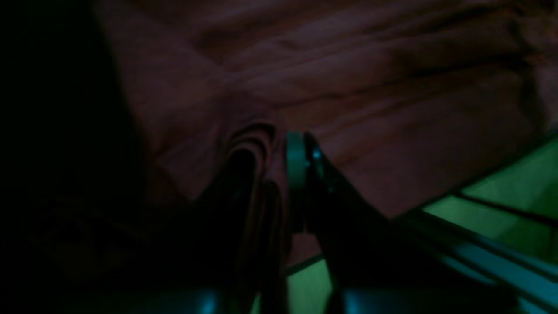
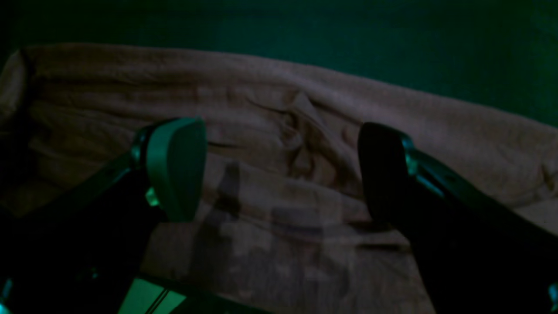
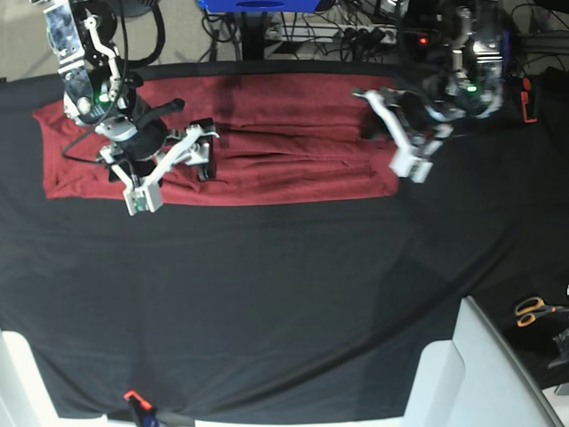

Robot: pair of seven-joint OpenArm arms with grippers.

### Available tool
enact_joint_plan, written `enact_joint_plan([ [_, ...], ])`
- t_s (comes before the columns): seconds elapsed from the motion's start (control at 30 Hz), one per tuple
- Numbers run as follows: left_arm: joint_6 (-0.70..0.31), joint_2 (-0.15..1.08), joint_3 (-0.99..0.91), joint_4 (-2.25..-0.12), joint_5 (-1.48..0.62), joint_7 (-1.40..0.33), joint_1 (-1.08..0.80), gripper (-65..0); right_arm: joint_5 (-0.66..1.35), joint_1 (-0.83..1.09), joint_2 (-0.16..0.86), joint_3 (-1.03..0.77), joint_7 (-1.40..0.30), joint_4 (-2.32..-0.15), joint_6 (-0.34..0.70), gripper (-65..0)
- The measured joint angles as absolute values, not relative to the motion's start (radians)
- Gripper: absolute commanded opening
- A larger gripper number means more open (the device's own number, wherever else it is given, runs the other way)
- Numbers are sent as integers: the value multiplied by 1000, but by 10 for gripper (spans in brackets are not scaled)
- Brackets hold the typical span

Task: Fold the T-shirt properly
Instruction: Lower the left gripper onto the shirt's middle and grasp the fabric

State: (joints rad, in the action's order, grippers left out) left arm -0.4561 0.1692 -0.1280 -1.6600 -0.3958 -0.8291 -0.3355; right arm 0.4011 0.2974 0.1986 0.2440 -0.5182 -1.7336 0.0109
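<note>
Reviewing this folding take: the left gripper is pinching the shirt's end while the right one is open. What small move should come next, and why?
Probably carry the held end inward over the shirt with the left gripper and release it. The right gripper's jaws stand wide apart over the T-shirt, holding nothing, while the left gripper is shut on bunched layers at the other end, so that end can be folded in now.

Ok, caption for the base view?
Left gripper pinches the red shirt's right end; right gripper open over it, on black cloth.
</note>
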Motion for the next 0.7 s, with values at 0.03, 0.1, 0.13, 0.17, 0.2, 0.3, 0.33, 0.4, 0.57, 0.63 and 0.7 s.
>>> enact_joint_plan([
  [0.03,-455,152,-117,-1657,-392,-828,-326,-650,401,297,198,244,-519,-1733,10,-140],
  [0.1,-442,121,-102,-1656,-388,-827,-312,-650,401,296,198,244,-517,-1734,11,-140],
  [0.13,-432,110,-99,-1656,-379,-828,-304,-650,401,296,198,244,-517,-1734,10,-140],
  [0.17,-416,97,-98,-1655,-366,-832,-295,-650,401,297,198,244,-517,-1733,10,-140],
  [0.2,-407,88,-97,-1647,-367,-835,-281,-650,401,297,198,244,-517,-1733,11,-140],
  [0.3,-407,63,-97,-1631,-366,-868,-244,-650,401,297,198,244,-517,-1733,10,-140],
  [0.33,-407,51,-101,-1632,-366,-869,-239,-650,401,297,198,244,-517,-1733,10,-140],
  [0.4,-407,33,-95,-1632,-367,-868,-235,-650,401,297,198,244,-518,-1733,11,-140],
  [0.57,-408,-12,-90,-1631,-367,-876,-225,-650,401,297,198,243,-517,-1733,11,-140],
  [0.63,-407,-27,-90,-1631,-366,-875,-219,-650,401,297,198,243,-517,-1733,10,-140],
  [0.7,-408,-34,-90,-1631,-366,-876,-218,-650,401,297,198,242,-517,-1733,11,-140],
])
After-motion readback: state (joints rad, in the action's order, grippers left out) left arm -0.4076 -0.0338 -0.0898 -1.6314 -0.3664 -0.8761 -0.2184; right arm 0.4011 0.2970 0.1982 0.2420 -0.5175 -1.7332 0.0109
